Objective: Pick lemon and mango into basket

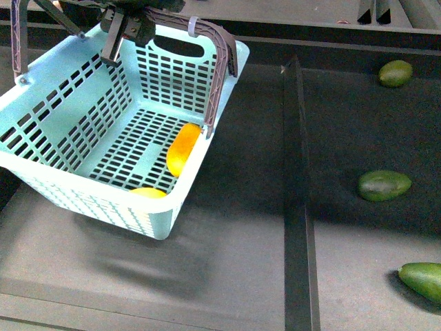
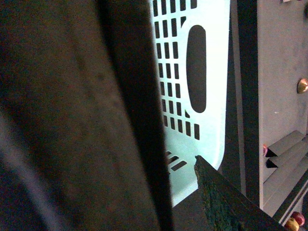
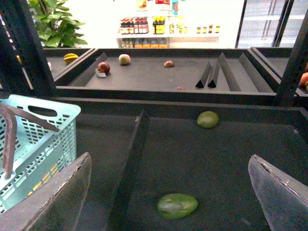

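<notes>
You see the mango (image 1: 182,149) and lemon (image 1: 148,192) already inside the tilted basket (image 1: 41,172), the left pincer (image 1: 124,31) clasping its handle (image 1: 219,69) above the bench (image 1: 241,241), and the right pincer (image 3: 168,192) gaping, empty.

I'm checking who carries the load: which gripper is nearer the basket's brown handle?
Left. The left gripper is at the top of the brown handle, where it arches over the basket. The right gripper hangs open over the neighbouring compartment, above a green avocado.
</notes>
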Tool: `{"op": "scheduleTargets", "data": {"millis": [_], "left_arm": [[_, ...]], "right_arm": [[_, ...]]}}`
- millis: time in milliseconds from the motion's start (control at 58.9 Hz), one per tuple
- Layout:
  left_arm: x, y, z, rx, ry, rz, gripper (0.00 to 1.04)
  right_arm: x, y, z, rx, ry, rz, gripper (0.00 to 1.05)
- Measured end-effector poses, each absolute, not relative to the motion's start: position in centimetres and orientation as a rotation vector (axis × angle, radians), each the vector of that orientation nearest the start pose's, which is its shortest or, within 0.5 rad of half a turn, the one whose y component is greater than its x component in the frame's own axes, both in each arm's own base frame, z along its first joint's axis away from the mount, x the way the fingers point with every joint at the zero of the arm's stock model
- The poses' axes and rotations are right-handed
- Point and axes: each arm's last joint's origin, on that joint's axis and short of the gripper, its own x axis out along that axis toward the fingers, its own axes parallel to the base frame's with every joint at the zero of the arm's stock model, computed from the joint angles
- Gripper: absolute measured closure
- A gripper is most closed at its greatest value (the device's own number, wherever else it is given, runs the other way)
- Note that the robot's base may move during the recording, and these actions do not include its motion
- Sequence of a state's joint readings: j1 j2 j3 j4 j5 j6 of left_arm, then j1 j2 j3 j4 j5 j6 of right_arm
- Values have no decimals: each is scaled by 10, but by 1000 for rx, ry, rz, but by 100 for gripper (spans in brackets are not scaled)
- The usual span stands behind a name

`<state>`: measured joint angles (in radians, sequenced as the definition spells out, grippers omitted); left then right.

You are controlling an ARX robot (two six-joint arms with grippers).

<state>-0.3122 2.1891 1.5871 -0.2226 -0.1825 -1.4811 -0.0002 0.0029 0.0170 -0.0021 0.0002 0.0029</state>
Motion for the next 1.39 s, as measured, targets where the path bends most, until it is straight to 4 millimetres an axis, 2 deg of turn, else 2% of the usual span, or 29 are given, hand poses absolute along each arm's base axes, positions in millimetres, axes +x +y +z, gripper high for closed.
{"op": "scheduleTargets", "data": {"millis": [85,238,458,679,696,713,730,798,866,917,968,1070,1138,1172,1392], "left_arm": [[452,-140,160,-1199,710,477,74],[454,-136,162,-1197,649,467,47],[453,-128,181,-1212,574,473,7],[430,-119,203,-1139,633,570,7],[398,-110,228,-1118,555,595,7],[392,-109,235,-1089,535,541,8],[386,-108,241,-1061,480,407,14],[367,-100,251,-893,286,139,26],[332,-81,253,-524,61,-7,42],[310,-67,245,-301,-22,-14,55],[295,-56,233,-185,-26,-6,65],[269,-42,212,-70,11,1,85],[253,-36,205,-38,12,-5,99],[247,-33,203,-36,9,-6,102],[208,-18,189,-17,9,-1,101]], "right_arm": [[97,0,169,3,-12,0,9],[97,0,169,3,-12,0,9],[97,0,169,3,-12,0,9],[97,0,169,3,-12,0,9],[97,0,169,3,-12,0,9],[97,0,169,3,-12,0,9],[97,0,169,3,-12,0,9],[97,0,169,3,-12,0,9],[97,0,169,3,-12,0,9],[97,0,169,3,-12,0,9],[97,0,169,3,-12,0,9],[97,0,169,3,-12,0,9],[97,0,169,3,-12,0,9],[97,0,169,3,-12,0,9],[97,0,169,3,-12,0,9]]}}
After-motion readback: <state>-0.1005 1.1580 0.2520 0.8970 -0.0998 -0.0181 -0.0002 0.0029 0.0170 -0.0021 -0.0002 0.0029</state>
